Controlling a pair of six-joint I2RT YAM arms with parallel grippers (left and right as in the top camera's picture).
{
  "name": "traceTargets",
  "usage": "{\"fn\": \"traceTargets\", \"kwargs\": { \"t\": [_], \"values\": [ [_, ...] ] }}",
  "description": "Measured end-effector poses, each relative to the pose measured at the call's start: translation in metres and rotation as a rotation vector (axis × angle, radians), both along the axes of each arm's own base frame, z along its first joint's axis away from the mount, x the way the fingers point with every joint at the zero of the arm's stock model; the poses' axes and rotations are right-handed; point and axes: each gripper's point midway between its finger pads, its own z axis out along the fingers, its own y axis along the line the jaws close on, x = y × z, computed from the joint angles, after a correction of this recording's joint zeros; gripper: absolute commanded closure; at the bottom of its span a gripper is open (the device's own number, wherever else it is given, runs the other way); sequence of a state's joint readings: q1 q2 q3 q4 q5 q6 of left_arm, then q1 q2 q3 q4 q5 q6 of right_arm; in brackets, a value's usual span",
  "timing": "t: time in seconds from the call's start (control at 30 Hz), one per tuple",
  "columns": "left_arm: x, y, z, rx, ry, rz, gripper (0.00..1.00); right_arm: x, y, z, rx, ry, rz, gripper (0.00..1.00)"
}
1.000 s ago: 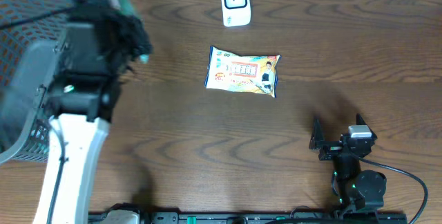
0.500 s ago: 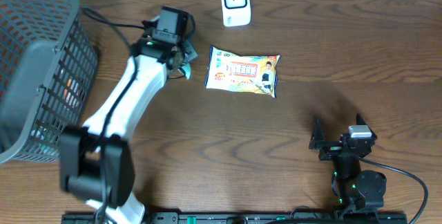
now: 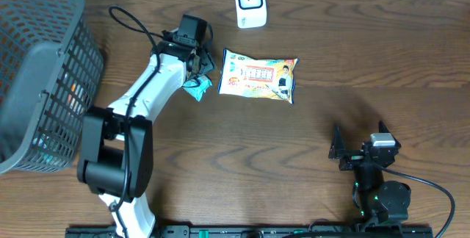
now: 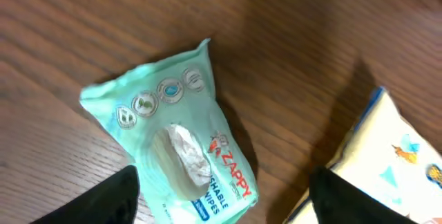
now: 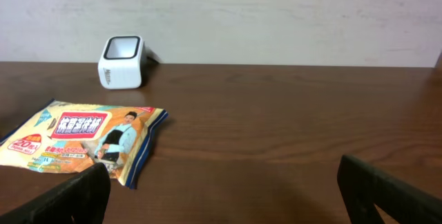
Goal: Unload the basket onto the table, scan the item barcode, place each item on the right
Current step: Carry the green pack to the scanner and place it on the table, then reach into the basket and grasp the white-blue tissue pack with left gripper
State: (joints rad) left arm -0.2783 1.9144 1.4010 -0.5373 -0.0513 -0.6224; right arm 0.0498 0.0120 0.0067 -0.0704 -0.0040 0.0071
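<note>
Left gripper (image 3: 200, 63): positioned over the far left-centre of the table (image 3: 330, 54). Its fingers (image 4: 114, 200) are spread wide and grasp nothing.

Teal wipes pack (image 3: 197, 86): lies flat on the wood directly under the left gripper, printed face up. In the left wrist view it sits between the two fingers and is not clamped.

Snack packet (image 3: 258, 75): flat on the table just beside the wipes pack, at its 3 o'clock. A narrow strip of wood separates the two.

Scanner (image 3: 250, 3): upright at the far edge, at 12 o'clock from the snack packet and at roughly 1 o'clock from the wipes pack.

Basket (image 3: 37, 69): at 9 o'clock from the left gripper, on the table's left side.

Right gripper (image 3: 358, 135): low at the near right, about 4 o'clock from the snack packet. Its fingers are fully parted and empty.
</note>
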Motion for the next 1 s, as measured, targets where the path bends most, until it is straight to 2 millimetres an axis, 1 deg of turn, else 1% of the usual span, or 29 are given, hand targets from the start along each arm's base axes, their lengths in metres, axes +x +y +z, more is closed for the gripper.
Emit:
{"fn": "traceTargets", "kwargs": {
  "t": [0.03,0.07,0.13,0.23,0.27,0.3,0.37,0.4,0.43,0.47,0.53,0.6,0.63,0.67,0.73,0.77,0.83,0.87,1.0],
  "values": [
    [0.001,0.0,0.008,0.004,-0.018,-0.019,0.18,0.0,0.0,0.0,0.0,0.0,0.0,0.01],
    [0.002,0.0,0.02,0.008,-0.047,-0.042,0.18,0.0,0.0,0.0,0.0,0.0,0.0,0.01],
    [0.006,0.0,0.05,0.011,-0.126,-0.078,0.18,0.0,0.0,0.0,0.0,0.0,0.0,0.01],
    [0.009,0.006,0.115,0.027,-0.293,-0.109,0.18,0.0,0.0,0.0,0.0,0.0,0.0,0.01],
    [0.009,0.01,0.138,0.039,-0.353,-0.108,0.18,0.0,0.0,0.0,0.0,0.0,0.0,0.01],
    [0.008,0.018,0.165,0.055,-0.427,-0.097,0.18,0.0,0.0,0.0,0.0,0.0,0.0,0.01],
    [0.003,0.037,0.213,0.096,-0.555,-0.058,0.18,0.0,0.0,0.0,0.0,0.0,0.0,0.01],
    [0.0,0.048,0.238,0.12,-0.622,-0.028,0.17,0.0,0.0,0.0,0.0,0.0,0.0,0.01],
    [-0.005,0.063,0.264,0.152,-0.693,0.014,0.14,0.0,0.0,0.0,0.0,0.0,0.0,0.01],
    [-0.011,0.078,0.285,0.177,-0.75,0.06,0.13,0.0,0.0,0.0,0.0,0.0,0.0,0.01],
    [-0.027,0.113,0.323,0.234,-0.849,0.171,0.13,0.0,0.0,0.0,0.0,0.0,0.0,0.01],
    [-0.045,0.148,0.347,0.288,-0.9,0.277,0.12,0.0,0.0,0.0,0.0,0.0,0.0,0.01],
    [-0.056,0.17,0.357,0.321,-0.916,0.341,0.12,0.0,0.0,0.0,0.0,0.0,0.0,0.01],
    [-0.064,0.189,0.362,0.348,-0.922,0.394,0.12,0.0,0.0,0.0,0.0,0.0,0.0,0.01],
    [-0.079,0.226,0.365,0.407,-0.91,0.493,0.12,0.0,0.0,0.0,0.0,0.0,0.0,0.01],
    [-0.086,0.244,0.364,0.437,-0.892,0.539,0.12,0.0,0.0,0.0,0.0,0.0,0.0,0.01],
    [-0.098,0.28,0.353,0.494,-0.831,0.625,0.12,0.0,0.0,0.0,0.0,0.0,0.0,0.01],
    [-0.105,0.299,0.344,0.522,-0.785,0.669,0.12,0.0,0.0,0.0,0.0,0.0,0.0,0.01],
    [-0.122,0.356,0.304,0.558,-0.62,0.755,0.12,0.0,0.0,0.0,0.0,0.0,0.0,0.01]
  ]
}}
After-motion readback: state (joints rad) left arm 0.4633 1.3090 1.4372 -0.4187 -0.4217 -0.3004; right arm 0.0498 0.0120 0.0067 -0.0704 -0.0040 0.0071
